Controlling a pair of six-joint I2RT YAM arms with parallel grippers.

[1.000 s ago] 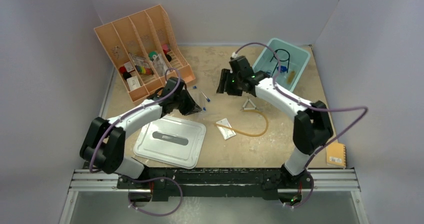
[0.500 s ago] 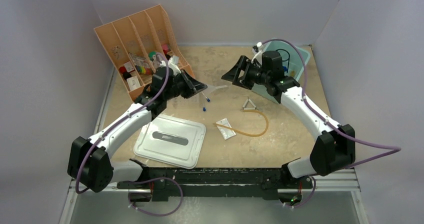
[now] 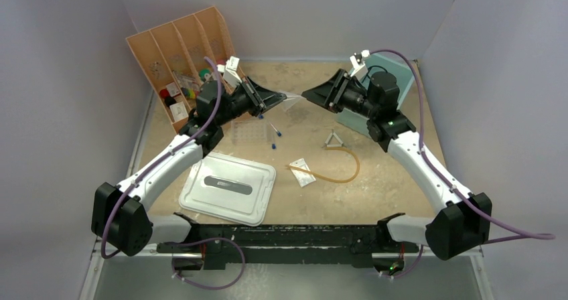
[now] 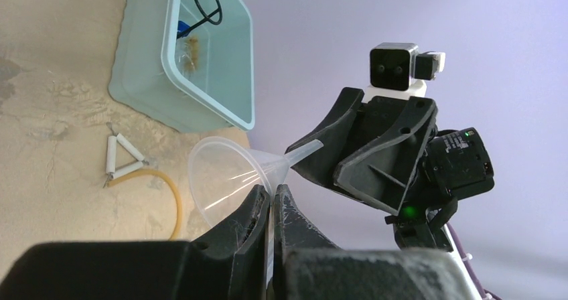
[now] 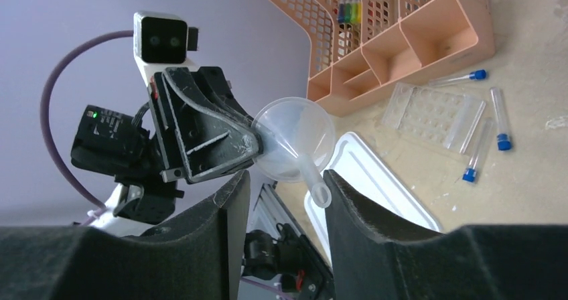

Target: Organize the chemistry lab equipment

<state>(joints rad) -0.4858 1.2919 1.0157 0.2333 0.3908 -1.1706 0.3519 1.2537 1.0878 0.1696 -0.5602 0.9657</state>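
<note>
A clear plastic funnel [image 5: 295, 129] hangs in the air above the middle of the tabletop [image 3: 375, 193], lying sideways between the two arms. The left end effector [image 4: 271, 199] is clamped on the funnel's cone wall. The right end effector [image 5: 285, 183] faces it with its jaws apart; the funnel's stem pokes into the gap between them, and whether it touches either finger cannot be told. Below, on the tabletop, a clear tube rack [image 5: 432, 116] lies flat just in front of the peach slotted organizer [image 5: 402, 32], with three blue-capped tubes [image 5: 499, 119] lying loose beside it. Nearer the arm bases sits a grey-white lid [image 3: 228, 187] with a dark handle slot. To its right lie a small clear packet [image 3: 303, 171] and an amber hose [image 3: 341, 173] curving up to a wire triangle [image 3: 333, 139]. At the far right a pale teal bin [image 4: 201, 72] holds a black wire ring [image 4: 204, 2].
</note>
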